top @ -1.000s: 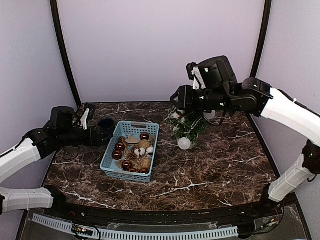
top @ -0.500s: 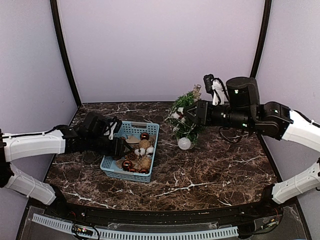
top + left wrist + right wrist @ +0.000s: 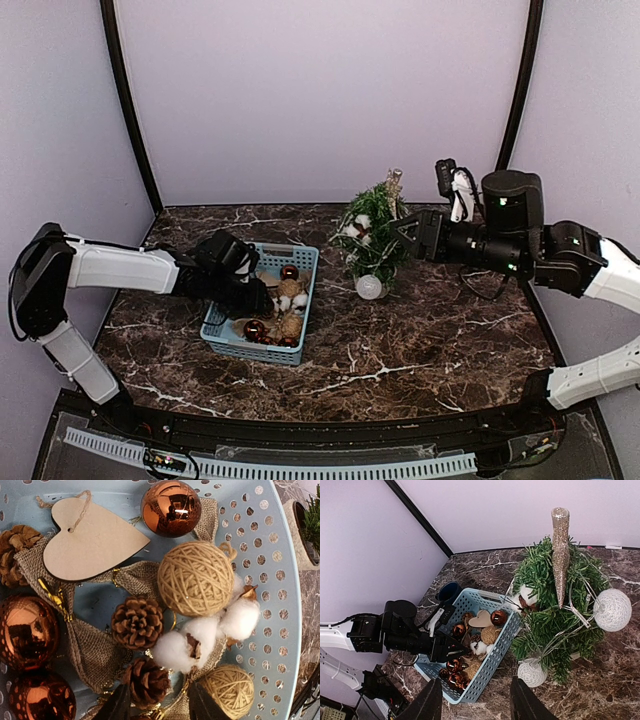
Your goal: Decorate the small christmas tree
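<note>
Marble-patterned dark table [image 3: 440, 330] under everything. On its left-centre, blue basket [image 3: 212, 322], filled with copper baubles, twine balls, cotton bolls, cones and a wooden heart [image 3: 90, 540]. Just right of the basket, toward the back wall, small christmas tree [image 3: 372, 235], upright, hung with white balls and topped by a gold glitter spike [image 3: 560, 550]. Beside the tree's right flank, right gripper [image 3: 476, 687], jaws well apart, nothing between them. Down inside the basket, left gripper [image 3: 252, 296], jaws partly apart astride a pine cone [image 3: 147, 682]; actual grip on it impossible to tell.
</note>
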Available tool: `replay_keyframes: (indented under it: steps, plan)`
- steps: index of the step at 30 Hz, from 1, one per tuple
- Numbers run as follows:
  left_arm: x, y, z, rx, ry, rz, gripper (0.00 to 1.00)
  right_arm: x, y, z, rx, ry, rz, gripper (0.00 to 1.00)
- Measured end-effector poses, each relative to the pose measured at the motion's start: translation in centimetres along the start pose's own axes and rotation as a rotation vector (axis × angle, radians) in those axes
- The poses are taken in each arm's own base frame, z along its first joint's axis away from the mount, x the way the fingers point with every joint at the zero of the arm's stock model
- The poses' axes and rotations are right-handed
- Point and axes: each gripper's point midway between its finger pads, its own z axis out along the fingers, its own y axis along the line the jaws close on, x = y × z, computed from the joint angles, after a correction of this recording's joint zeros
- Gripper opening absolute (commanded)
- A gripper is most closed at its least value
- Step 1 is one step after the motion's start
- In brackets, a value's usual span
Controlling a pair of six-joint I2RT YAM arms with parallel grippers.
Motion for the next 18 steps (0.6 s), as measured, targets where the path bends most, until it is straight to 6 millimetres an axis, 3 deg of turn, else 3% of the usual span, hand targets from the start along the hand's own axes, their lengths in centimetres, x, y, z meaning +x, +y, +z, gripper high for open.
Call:
replay_keyframes:
  steps: [9,18]
  plan:
    - [-1.1,-0.3,2.1,-0.003,-0.013,-0.034,0.32,-0.1,-0.5,-0.3,0.015,-0.016,0.013,0.49]
    - [-1.3,-0.2,2.6,-0.015,-0.013,-0.037,0.35,0.2,-1.2,-0.5,0.033,-0.016,0.024,0.49]
